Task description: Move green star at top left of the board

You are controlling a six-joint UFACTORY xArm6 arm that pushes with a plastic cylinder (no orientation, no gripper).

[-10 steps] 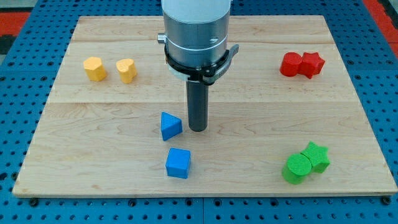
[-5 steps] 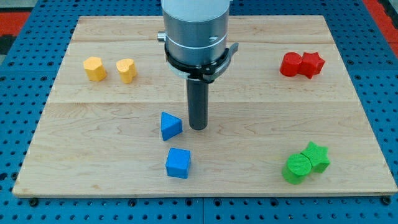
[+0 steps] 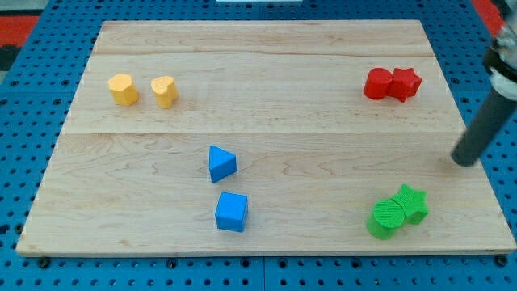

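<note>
At the counter's (image 3: 266, 36) right edge, my tip (image 3: 464, 160) (no gripper fitted) should drop behind the green star (image 3: 413, 202), then push far-left past the green cylinder (image 3: 385, 218).

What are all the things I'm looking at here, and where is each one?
Wooden board: one, light wood, fills most of the view.
Pegboard surface: one, blue, around the board.
Yellow blocks: two, view's upper left, side by side, apart.
Red blocks: two, view's upper right, touching.
Blue triangular block: one, centre.
Blue cube: one, just below it.
Green star: one, view's lower right.
Green cylinder: one, touching the star's left.
My tip: one, dark rod, view's right edge, above and right of the green star, not touching.
</note>
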